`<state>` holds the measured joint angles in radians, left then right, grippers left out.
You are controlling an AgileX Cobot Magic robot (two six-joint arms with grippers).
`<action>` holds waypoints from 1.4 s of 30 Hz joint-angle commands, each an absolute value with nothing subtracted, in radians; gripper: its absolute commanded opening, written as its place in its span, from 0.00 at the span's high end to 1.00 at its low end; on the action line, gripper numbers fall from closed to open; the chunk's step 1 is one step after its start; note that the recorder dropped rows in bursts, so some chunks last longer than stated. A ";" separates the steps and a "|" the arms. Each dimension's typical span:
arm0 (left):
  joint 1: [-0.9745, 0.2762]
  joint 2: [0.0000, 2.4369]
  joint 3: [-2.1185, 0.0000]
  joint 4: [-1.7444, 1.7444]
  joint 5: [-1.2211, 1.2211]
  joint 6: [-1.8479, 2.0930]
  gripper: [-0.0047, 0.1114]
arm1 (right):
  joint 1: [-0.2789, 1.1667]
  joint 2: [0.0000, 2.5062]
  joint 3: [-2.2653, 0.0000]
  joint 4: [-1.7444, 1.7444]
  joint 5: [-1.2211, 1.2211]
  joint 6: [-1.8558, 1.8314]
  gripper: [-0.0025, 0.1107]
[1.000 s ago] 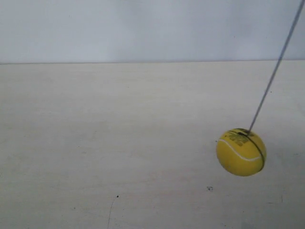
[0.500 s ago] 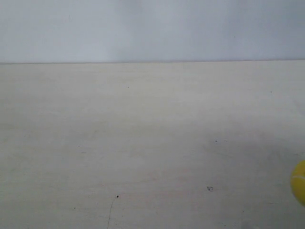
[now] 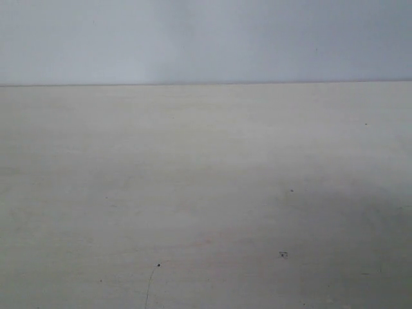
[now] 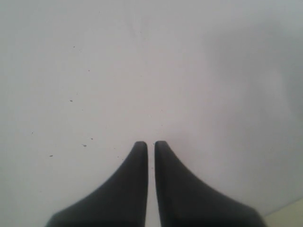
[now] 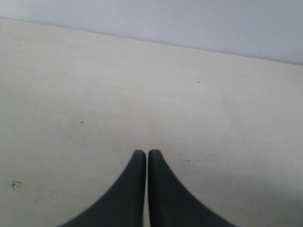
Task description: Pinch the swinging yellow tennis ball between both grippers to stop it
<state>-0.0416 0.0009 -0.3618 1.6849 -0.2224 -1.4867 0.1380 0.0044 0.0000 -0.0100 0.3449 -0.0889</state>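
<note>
The yellow tennis ball and its string are out of view in every frame now. In the left wrist view my left gripper [image 4: 150, 143] is shut, its two black tapered fingers nearly touching, with nothing between them, over a pale speckled surface. In the right wrist view my right gripper [image 5: 147, 152] is likewise shut and empty above the cream tabletop. Neither gripper nor arm shows in the exterior view.
The cream tabletop [image 3: 193, 193] fills the exterior view up to a pale grey-blue wall [image 3: 206, 38]; a soft shadow lies at its right. A thin dark crack [image 3: 149, 286] and small specks mark the near part. The wall [image 5: 189, 19] also shows in the right wrist view.
The ball swung from the exterior view's right part out past its right edge: whole with its string a second ago, a yellow sliver half a second ago, gone now.
</note>
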 commanded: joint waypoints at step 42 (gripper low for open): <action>-0.042 0.000 0.000 0.012 0.294 0.147 0.92 | 0.137 0.000 0.000 -0.010 0.343 -0.086 0.98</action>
